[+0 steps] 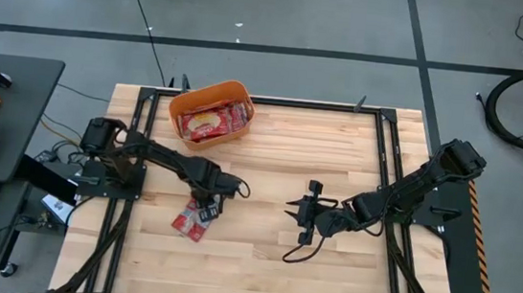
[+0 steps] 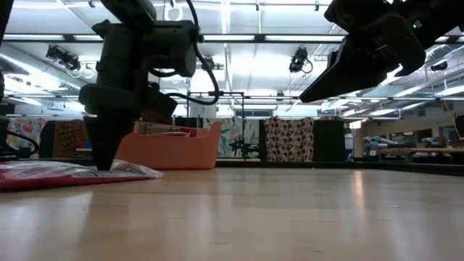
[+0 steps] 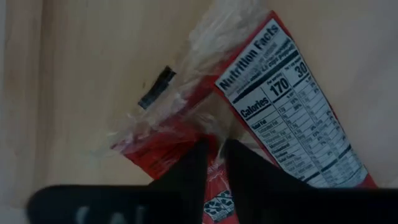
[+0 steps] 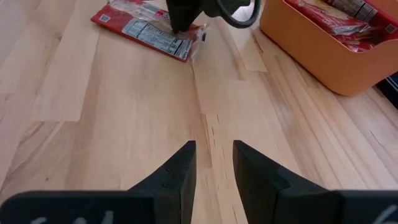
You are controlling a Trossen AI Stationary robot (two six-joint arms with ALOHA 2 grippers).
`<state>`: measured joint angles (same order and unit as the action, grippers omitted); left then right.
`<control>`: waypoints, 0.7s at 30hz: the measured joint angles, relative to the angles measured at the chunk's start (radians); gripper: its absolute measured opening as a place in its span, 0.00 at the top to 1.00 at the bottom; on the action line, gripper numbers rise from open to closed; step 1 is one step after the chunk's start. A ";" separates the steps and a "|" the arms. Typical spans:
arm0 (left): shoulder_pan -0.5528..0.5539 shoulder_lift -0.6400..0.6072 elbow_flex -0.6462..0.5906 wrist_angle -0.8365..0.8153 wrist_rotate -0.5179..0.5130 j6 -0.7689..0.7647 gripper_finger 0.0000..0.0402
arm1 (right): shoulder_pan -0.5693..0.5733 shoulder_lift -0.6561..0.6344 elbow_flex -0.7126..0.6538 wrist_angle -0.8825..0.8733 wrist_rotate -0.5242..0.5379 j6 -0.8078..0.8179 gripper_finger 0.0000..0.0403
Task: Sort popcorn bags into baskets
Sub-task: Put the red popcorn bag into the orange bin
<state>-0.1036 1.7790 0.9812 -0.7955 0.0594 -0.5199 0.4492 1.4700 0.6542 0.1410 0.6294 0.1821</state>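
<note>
One red popcorn bag (image 1: 193,221) lies flat on the table, nutrition label up, also in the left wrist view (image 3: 292,106) and the right wrist view (image 4: 144,28). My left gripper (image 1: 208,202) stands on it, pointing down, fingers nearly together on the bag (image 3: 215,163). The orange basket (image 1: 180,108) sits near the far edge with several red bags (image 1: 214,121) inside. My right gripper (image 1: 299,214) hovers open above bare table toward the right, raised high in the low view (image 2: 362,61), touching nothing (image 4: 214,158). My left gripper pinches the popcorn bag between its two fingers (image 3: 239,158) near the crinkled clear wrapper end (image 3: 211,127). It comes from above, pointing down (image 2: 105,156). The bag (image 2: 65,172) lies flat on the table under the fingertips.
The basket's near wall (image 2: 174,151) stands beyond the left gripper, toward the far edge. Bare wood (image 1: 261,252) lies between the two grippers and along the near edge. Black frame rails (image 1: 390,159) run along the table's sides.
</note>
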 joint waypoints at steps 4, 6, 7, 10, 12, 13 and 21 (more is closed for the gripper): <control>-0.026 0.005 0.021 -0.011 -0.030 0.011 0.97 | 0.000 0.000 0.000 0.000 0.000 0.001 0.73; -0.033 0.006 0.046 -0.032 -0.038 0.032 0.98 | 0.000 0.000 0.000 0.000 0.000 0.001 0.73; -0.036 0.008 0.062 -0.051 -0.043 0.043 0.98 | 0.000 0.000 0.000 0.000 0.000 0.001 0.73; -0.037 0.012 0.118 -0.112 -0.067 0.083 0.99 | 0.000 0.000 0.000 0.000 0.000 0.001 0.73; -0.034 0.011 0.158 -0.151 -0.077 0.104 0.99 | 0.000 0.000 0.000 0.000 0.001 0.000 0.73; -0.031 0.011 0.177 -0.171 -0.081 0.114 0.99 | 0.000 0.000 0.000 0.000 0.001 0.000 0.73; -0.022 0.008 0.306 -0.301 -0.121 0.143 0.99 | 0.000 0.000 0.000 -0.001 0.000 -0.001 0.73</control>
<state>-0.1256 1.7875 1.2877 -1.0965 -0.0614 -0.3766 0.4492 1.4700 0.6540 0.1402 0.6293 0.1814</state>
